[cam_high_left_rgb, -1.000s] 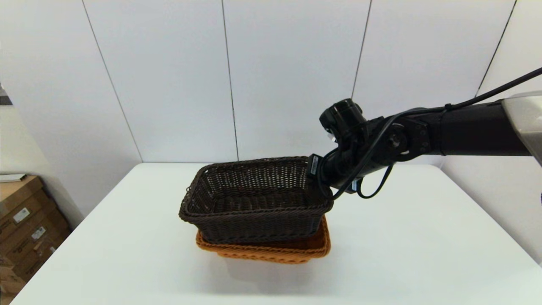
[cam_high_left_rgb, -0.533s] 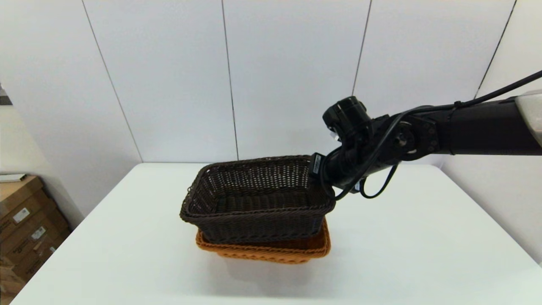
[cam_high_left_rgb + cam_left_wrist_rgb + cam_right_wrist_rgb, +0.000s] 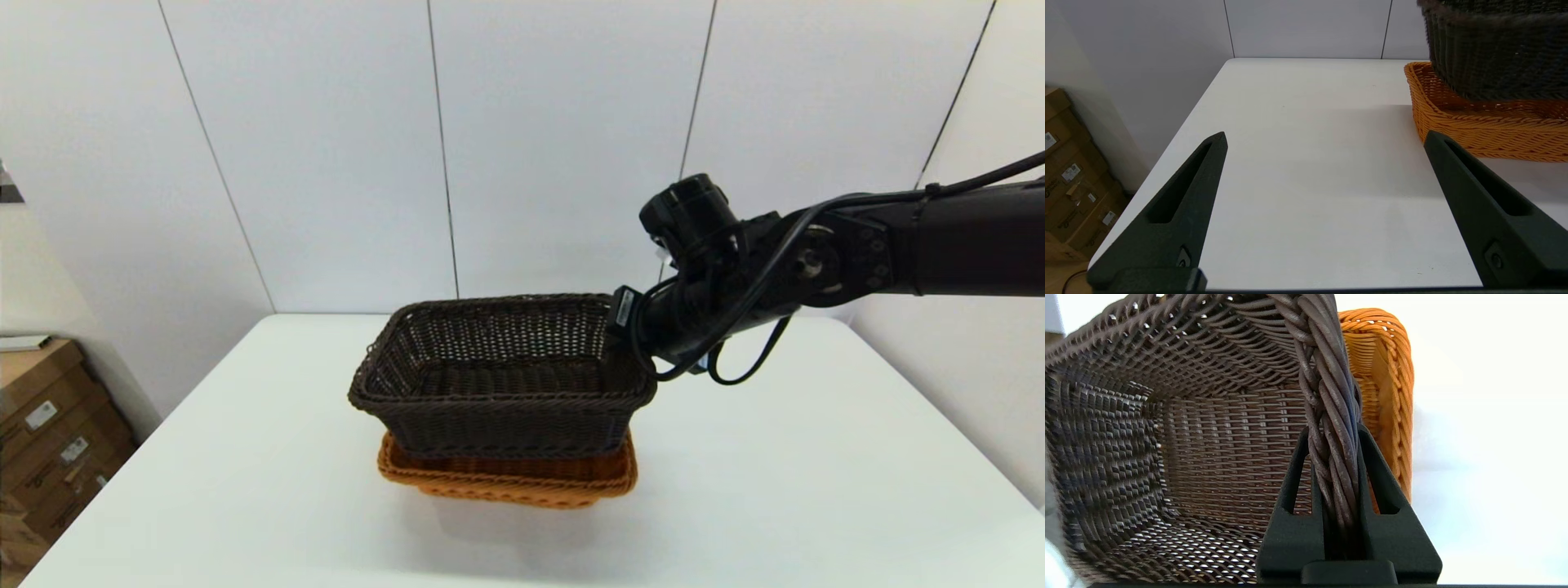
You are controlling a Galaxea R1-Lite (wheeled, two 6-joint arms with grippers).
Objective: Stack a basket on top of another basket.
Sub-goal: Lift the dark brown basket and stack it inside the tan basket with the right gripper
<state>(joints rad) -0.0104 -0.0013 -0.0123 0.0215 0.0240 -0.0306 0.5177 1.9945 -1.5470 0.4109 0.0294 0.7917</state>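
Observation:
The dark brown basket (image 3: 502,380) hangs level just above the orange-tan basket (image 3: 506,478), its bottom dipping inside the orange rim. My right gripper (image 3: 624,347) is shut on the dark basket's right-hand rim; in the right wrist view both fingers clamp the braided rim (image 3: 1333,428) of the dark brown basket (image 3: 1180,437), with the orange-tan basket (image 3: 1388,388) behind it. My left gripper (image 3: 1325,136) stands open and holds nothing, well above the table left of the orange-tan basket (image 3: 1474,126), about as high as the dark brown basket's held rim.
The white table (image 3: 816,474) spreads out around the baskets, with a white panelled wall behind it. Cardboard boxes (image 3: 49,433) are stacked on the floor off the table's left edge.
The right arm has swung the dark basket a little to the right and levelled it, so it now sits more squarely over the orange-tan basket.

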